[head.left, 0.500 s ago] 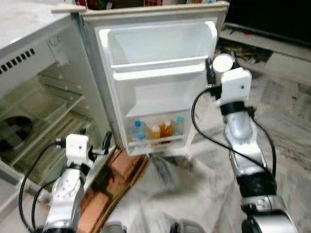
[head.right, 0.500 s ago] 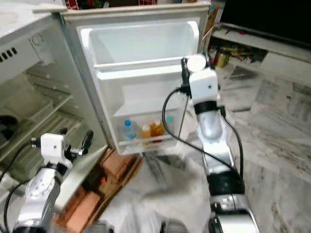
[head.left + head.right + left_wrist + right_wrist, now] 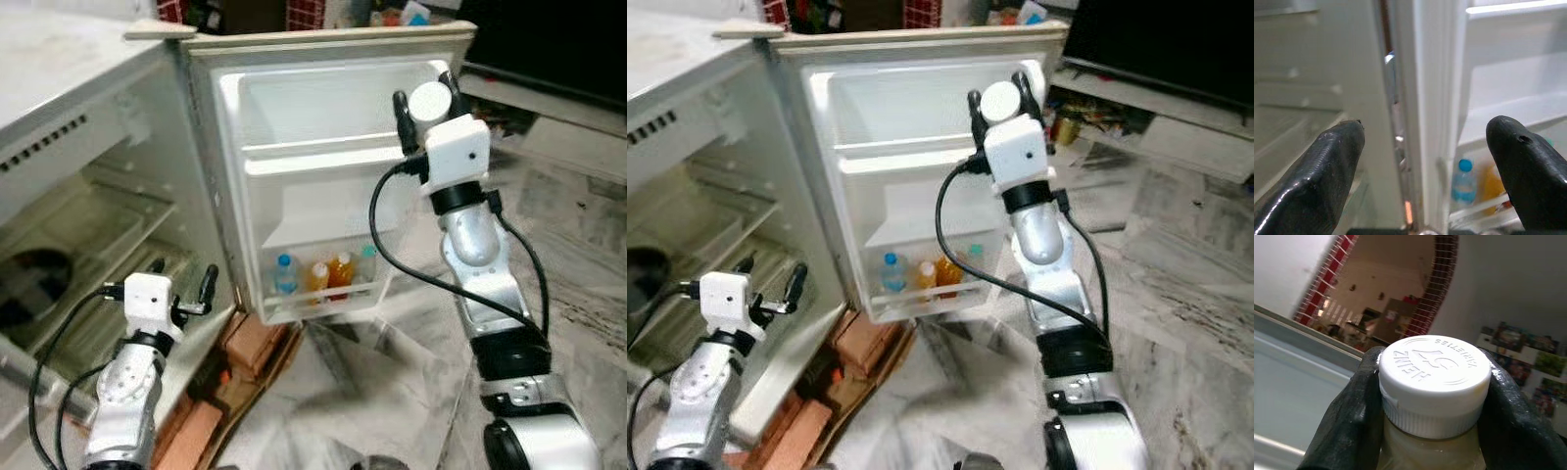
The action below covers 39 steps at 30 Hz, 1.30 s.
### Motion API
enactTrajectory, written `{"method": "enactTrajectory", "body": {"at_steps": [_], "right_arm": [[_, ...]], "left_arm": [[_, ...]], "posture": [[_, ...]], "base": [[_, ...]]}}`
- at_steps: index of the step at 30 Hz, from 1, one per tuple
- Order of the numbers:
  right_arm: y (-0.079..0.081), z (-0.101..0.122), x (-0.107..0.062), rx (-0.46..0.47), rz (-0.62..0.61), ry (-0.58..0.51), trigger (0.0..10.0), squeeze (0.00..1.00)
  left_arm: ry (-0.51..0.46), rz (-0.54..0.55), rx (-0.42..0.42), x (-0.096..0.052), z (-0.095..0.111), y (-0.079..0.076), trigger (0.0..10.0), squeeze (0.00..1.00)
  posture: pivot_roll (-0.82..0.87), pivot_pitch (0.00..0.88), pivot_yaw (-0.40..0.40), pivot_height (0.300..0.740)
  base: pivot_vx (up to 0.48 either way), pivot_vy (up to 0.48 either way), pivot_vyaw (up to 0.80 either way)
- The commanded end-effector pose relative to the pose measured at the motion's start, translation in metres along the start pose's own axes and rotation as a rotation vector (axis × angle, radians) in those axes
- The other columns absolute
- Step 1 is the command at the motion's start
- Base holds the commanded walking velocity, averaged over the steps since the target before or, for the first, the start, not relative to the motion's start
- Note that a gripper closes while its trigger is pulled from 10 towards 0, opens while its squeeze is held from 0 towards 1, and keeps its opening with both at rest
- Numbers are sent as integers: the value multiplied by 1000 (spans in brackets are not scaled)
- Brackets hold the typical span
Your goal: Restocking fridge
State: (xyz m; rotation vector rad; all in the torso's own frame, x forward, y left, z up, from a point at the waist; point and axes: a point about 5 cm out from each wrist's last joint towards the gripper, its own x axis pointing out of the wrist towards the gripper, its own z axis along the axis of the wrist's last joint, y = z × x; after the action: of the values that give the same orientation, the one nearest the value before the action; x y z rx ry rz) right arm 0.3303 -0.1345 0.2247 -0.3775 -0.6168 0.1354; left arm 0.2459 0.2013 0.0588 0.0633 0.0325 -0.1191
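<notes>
Holding a white-capped bottle (image 3: 1434, 382) between both fingers, my right end effector (image 3: 427, 101) sits raised in front of the open fridge door (image 3: 333, 176), level with its upper door shelf (image 3: 328, 157). The cap reads Heinz; the contents below it look pale. My fingers (image 3: 1347, 426) clamp the sides of the cap.

My left end effector (image 3: 181, 284) hangs low with its fingers spread and nothing between them, near the hinge edge of the door and the fridge cabinet (image 3: 88, 225).

The lower door shelf (image 3: 318, 299) already carries four bottles: a blue-capped water bottle (image 3: 285, 275), two orange ones (image 3: 328, 274) and a teal-capped one (image 3: 366, 260).

Risks, as I judge them:
- The grip is high on the bottle. A jolt against the shelf rail could swing the body and loosen it.
- Lowering the bottle short of the rail would drop it to the floor (image 3: 392, 382).
- My cable (image 3: 382, 235) loops near the door and could catch on its edge.
- Pushing on the door could swing it away.
</notes>
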Motion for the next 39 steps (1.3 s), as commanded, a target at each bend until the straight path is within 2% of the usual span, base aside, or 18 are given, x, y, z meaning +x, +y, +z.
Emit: {"method": "enactTrajectory", "body": {"at_steps": [1, 7, 13, 19, 29, 33, 37, 39], "right_arm": [[-3, 8, 4, -7, 0, -38, 10000, 0], [2, 8, 0, 1, 10, -40, 10000, 0], [0, 7, -1, 3, 4, -36, 10000, 0], [0, 8, 0, 2, 6, -37, 10000, 0], [8, 5, 8, 61, 46, -23, 10000, 0], [4, -13, 13, 125, -25, 114, 10000, 0], [8, -38, 10, 226, -24, 279, 10000, 0], [8, -44, 8, 242, -27, 315, 10000, 0]], "left_arm": [[-7, -11, 1, -2, 2, -1, 10000, 0], [-4, -16, 6, -2, 2, 1, 10000, 0], [-24, -17, 3, 3, 7, 1, 10000, 0], [-20, -7, -1, 0, 5, 1, 10000, 0], [-13, -11, -3, 0, 4, -2, 10000, 0], [-12, -12, -3, 1, 4, -2, 10000, 0], [-5, -14, -3, -1, 1, -3, 10000, 0], [-3, -17, -3, -1, 1, -4, 10000, 0]], "posture": [[62, 0, -39, 740], [58, 0, -34, 740], [53, 0, -29, 740], [53, 0, -31, 740], [55, 0, -33, 740], [59, 0, -36, 740], [58, 0, -36, 740], [59, 0, -35, 740]], "base": [[428, 0, 0], [422, 0, 0], [393, 0, 0], [0, 0, 0], [0, 0, 0], [0, 0, 0], [0, 0, 0], [0, 0, 0]]}}
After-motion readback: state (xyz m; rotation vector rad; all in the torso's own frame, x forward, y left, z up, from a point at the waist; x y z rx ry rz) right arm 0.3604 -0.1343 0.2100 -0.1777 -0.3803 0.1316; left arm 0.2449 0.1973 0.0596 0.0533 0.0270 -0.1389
